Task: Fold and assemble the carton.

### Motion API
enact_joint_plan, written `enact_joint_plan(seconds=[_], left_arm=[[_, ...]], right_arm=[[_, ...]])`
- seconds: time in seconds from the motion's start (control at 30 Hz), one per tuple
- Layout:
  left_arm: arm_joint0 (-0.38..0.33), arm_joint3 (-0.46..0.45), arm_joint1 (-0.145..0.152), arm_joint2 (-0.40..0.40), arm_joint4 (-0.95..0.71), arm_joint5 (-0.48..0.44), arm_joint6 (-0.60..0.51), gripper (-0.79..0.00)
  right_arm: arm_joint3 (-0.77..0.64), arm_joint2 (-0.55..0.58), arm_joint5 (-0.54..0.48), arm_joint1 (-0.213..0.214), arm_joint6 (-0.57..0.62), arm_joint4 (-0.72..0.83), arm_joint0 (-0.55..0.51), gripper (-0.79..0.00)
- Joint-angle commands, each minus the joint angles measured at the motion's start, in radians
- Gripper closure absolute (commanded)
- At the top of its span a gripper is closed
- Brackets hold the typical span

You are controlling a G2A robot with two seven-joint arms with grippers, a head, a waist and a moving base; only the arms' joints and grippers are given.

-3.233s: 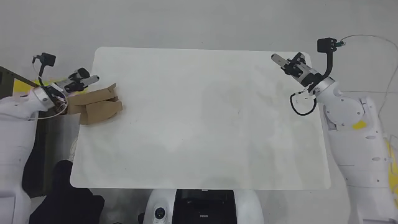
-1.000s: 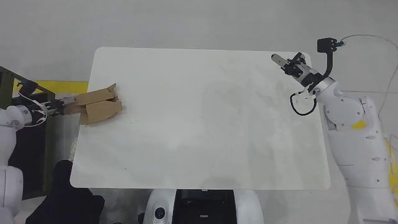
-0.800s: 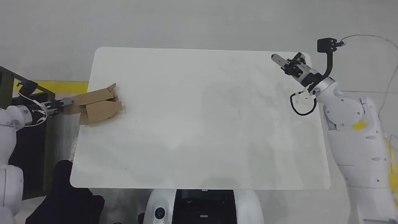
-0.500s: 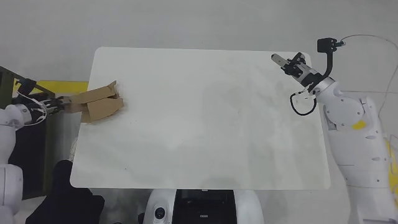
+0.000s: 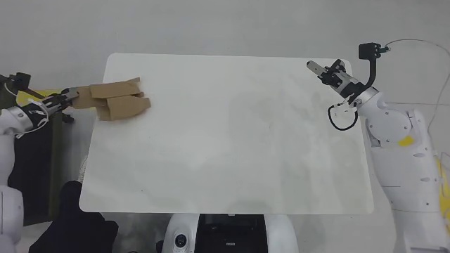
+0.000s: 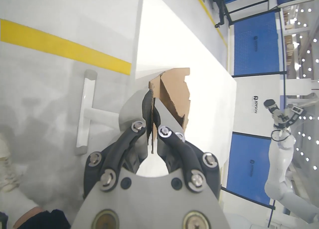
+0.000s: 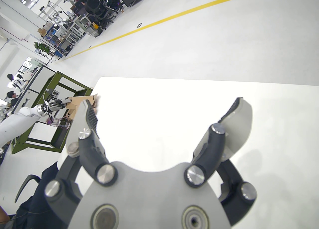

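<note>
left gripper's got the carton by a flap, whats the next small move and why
Probably slide the carton toward the middle of the table. It sits at the left edge, the left gripper shut on one flap, while the right gripper hangs open at the far right corner, likely too far off to help fold.

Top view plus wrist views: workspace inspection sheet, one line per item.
Surface: white table, faintly smudged.
Job's things: brown carton, not yet assembled, flaps loose, at the table's left edge and partly overhanging it.
Clutter: nothing seen.
Grippers: left pincer shut on the carton's outer end; right pincer open and empty, over the far right corner.
Cables: black loop at the right wrist; thin wire arcing beyond it.
Surroundings: green metal frame left of the table; yellow floor line.
</note>
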Motion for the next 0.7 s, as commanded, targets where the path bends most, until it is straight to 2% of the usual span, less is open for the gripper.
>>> enact_joint_plan(seconds=[0.0, 0.3, 0.5, 0.67], left_arm=[[0.01, -0.033, 0.001, 0.004, -0.024, 0.002, -0.002, 0.0], [0.005, -0.229, -0.018, 0.072, -0.129, 0.046, -0.046, 0.0], [-0.041, -0.287, -0.032, 0.12, -0.159, 0.062, -0.062, 0.0], [-0.11, -0.324, -0.051, 0.16, -0.144, 0.064, -0.063, 0.0]], right_arm=[[0.0, 0.0, 0.0, 0.0, 0.0, 0.0, 0.0, -0.785], [0.0, 0.0, 0.0, 0.0, 0.0, 0.0, 0.0, -0.785], [0.0, 0.0, 0.0, 0.0, 0.0, 0.0, 0.0, -0.785], [0.0, 0.0, 0.0, 0.0, 0.0, 0.0, 0.0, -0.785]])
